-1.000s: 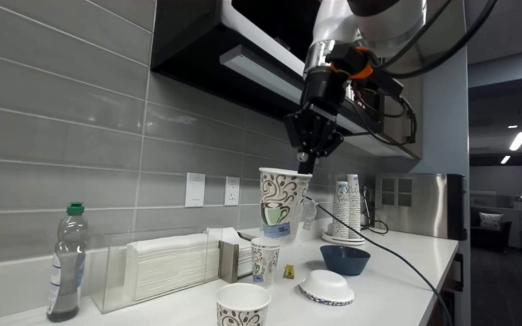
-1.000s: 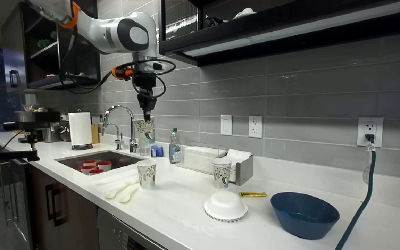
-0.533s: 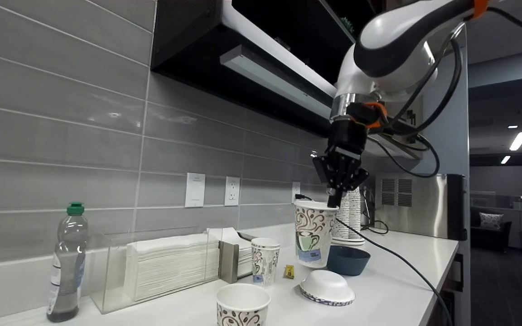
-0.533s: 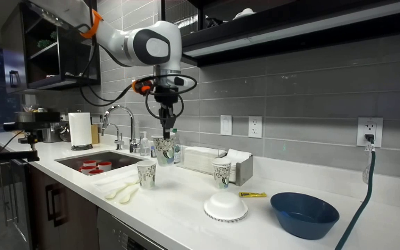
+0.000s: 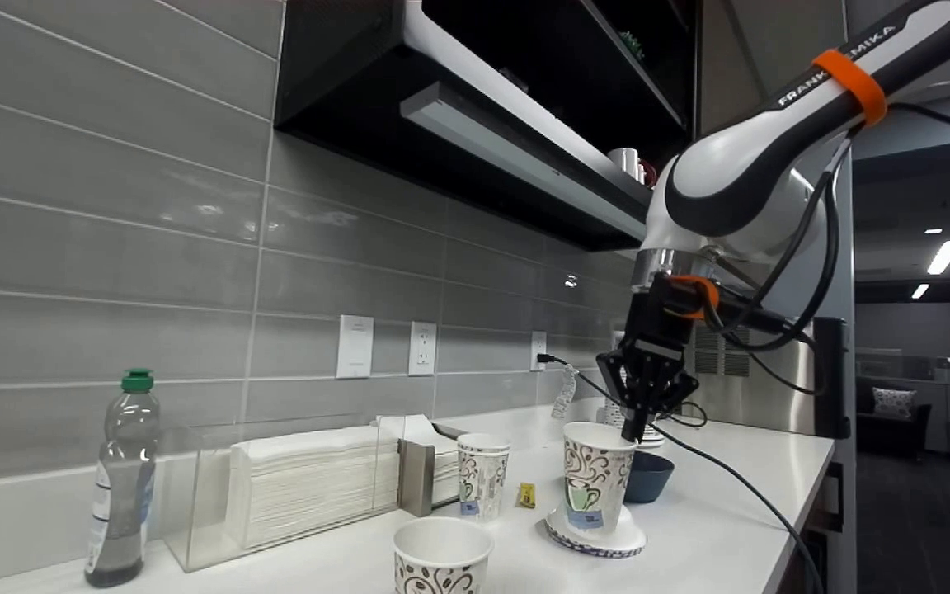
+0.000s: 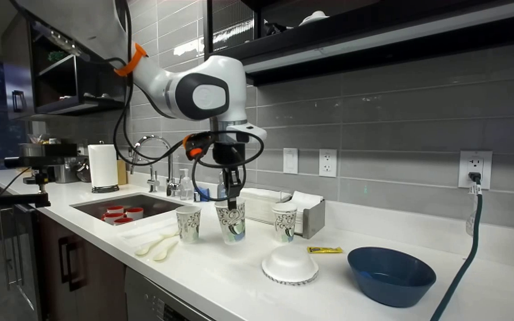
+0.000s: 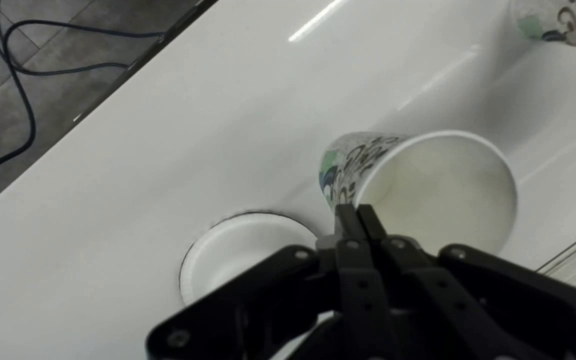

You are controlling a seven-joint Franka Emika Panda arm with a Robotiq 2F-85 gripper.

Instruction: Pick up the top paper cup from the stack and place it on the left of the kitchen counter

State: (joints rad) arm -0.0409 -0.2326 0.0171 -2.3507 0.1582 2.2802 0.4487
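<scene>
In an exterior view, the paper cup (image 5: 594,480) is pinched tight (by its rim) under the pincer (image 5: 632,429). In an exterior view, the stack (image 6: 285,224) is seen near the pincer. In the wrist view, a bowl (image 7: 235,251) is shown beside it.

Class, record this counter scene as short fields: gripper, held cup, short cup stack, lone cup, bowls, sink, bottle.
Gripper: closed on the held cup at its rim
Held cup: patterned paper, mouth up; contact with the counter unclear
Short cup stack: standing by the napkin holder
Lone cup: upright, nearer the sink than the short cup stack is
White bowl: upside down
Blue bowl: right way up
Sink: holds red-and-white mugs
Bottle: clear, with a green cap
</scene>
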